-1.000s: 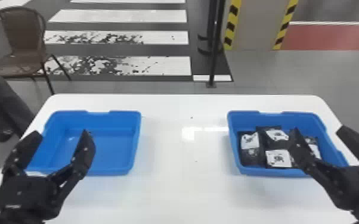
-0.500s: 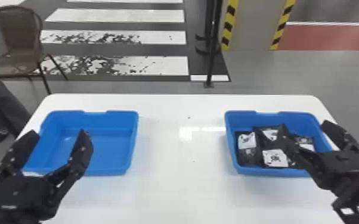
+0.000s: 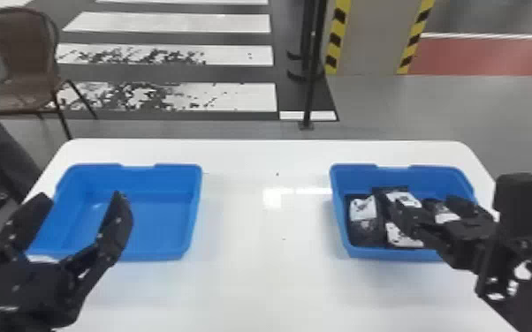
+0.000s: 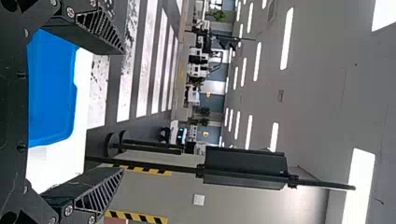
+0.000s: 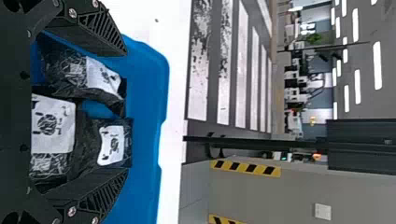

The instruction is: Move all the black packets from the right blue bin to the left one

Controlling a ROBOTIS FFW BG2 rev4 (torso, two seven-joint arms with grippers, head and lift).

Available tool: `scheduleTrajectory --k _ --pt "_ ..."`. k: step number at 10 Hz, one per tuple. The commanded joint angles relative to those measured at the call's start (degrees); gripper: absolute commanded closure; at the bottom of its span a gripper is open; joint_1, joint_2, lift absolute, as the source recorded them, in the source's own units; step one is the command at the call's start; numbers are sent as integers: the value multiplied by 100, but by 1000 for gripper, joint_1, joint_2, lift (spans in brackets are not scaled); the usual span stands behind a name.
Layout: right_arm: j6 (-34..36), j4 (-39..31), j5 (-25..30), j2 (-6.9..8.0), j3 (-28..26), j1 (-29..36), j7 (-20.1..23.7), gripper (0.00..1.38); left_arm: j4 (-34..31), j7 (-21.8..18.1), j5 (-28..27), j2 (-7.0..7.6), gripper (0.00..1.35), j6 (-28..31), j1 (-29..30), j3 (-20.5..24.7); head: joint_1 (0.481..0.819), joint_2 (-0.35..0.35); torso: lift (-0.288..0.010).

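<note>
The black packets (image 3: 363, 223) lay in the right blue bin (image 3: 411, 254), right of centre in the head view's frame, and my right gripper (image 5: 125, 112) was easily the nearer. Its fingers stood wide apart with nothing clamped between them, reaching in over that bin from the frame's right edge. The labelled packet in the upper middle of the cluster (image 5: 114, 144) sat beyond and below my fingertips, roughly between their lines; I could not tell whether either finger touched plastic. The leftmost packet in the frame lay just outside my left finger, its long axis running away from me. I judged that my opening, set across the bin, suited its flanks, but I would need to lower and centre first, or a fingertip might catch a neighbour's edge.

My left gripper (image 3: 81, 197) waited in the frame's lower left, fingers parted and unladen, above the left blue bin (image 3: 159, 255), where the packets were due.
</note>
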Motion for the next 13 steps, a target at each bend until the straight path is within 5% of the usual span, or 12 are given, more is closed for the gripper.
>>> scheduleTrajectory --k 1,6,13 --pt "479 270 174 -13 0 -334 120 145 0 -4 0 0 150 0 0 0 695 -27 -140" --pt "859 1282 345 -127 411 -1136 533 151 0 -4 0 0 150 15 -14 0 695 -29 -140" --pt "1069 1901 494 -180 823 -1614 533 228 14 -4 12 0 150 15 -14 11 695 16 -140"
